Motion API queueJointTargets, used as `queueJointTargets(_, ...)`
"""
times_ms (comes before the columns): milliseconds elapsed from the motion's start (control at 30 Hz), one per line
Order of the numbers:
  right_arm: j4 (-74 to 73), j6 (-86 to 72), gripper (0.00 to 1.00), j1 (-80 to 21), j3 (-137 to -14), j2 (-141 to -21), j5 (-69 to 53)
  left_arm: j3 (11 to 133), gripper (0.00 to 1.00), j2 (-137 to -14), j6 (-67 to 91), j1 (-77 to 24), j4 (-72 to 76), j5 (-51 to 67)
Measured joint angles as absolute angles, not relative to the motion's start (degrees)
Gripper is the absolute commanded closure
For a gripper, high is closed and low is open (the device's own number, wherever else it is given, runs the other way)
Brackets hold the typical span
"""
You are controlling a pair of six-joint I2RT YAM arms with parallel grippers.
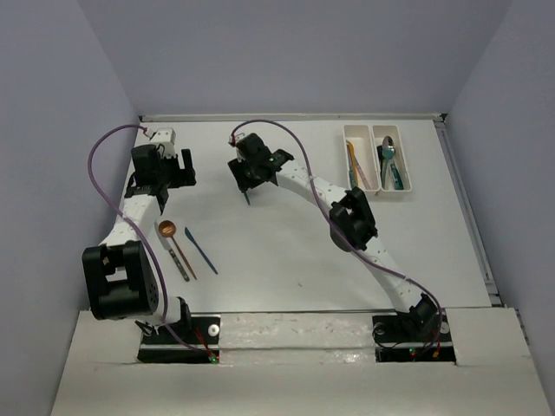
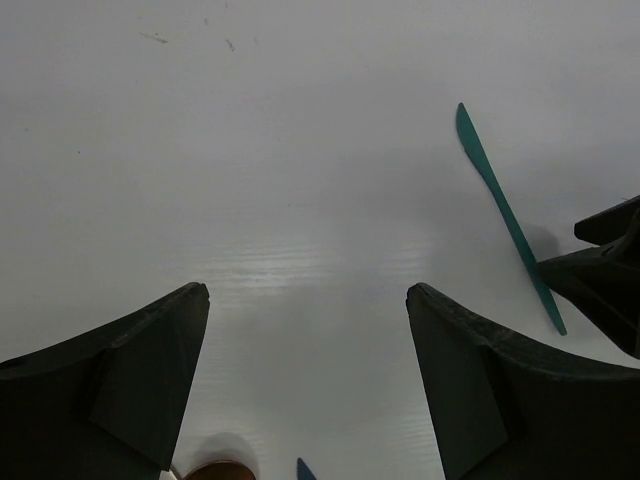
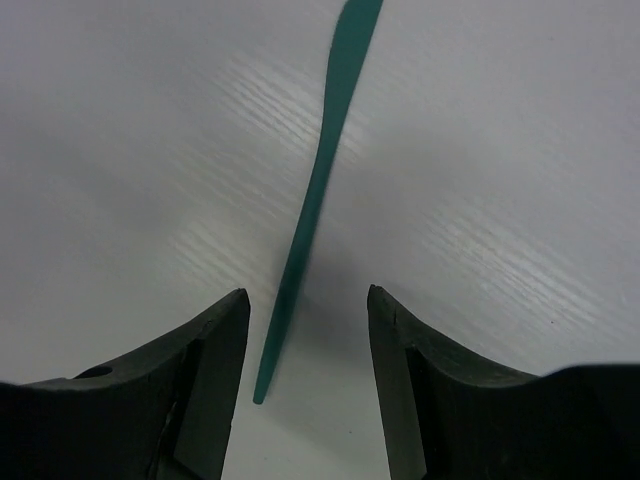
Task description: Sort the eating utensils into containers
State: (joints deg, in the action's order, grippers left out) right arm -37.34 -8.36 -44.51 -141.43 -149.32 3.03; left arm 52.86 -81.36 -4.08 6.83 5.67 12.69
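Several utensils sit in the trays, while a copper spoon, blue knife and teal knife lie unsorted on the table, the right end effector partly open astride the teal knife and the left end effector wide and empty.

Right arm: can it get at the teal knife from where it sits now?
Probably yes. The right gripper is open, and the teal knife lies flat on the table with its thin end between the fingers. In the right wrist view nothing covers or crowds the knife.

Arms outstretched; left end effector spread wide, right end effector with fingers moderately apart.
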Motion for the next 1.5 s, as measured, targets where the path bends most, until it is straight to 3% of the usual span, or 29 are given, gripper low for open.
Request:
queueJointTargets(833,-40.1,-4.1,0.49,-45.9,-142.8,-152.4,3.5,52.7,0.08,-81.6,-4.3,6.8,7.5,13.6)
queueJointTargets(1333,-38.3,-18.5,0.45,-46.9,-142.9,-152.3,6.2,52.1,0.08,-82.6,-4.5,6.8,7.9,14.7)
queueJointTargets(1500,-39.2,-19.2,0.39,-47.1,-144.5,-152.7,6.6,52.1,0.08,-82.9,-4.5,6.8,8.0,15.1)
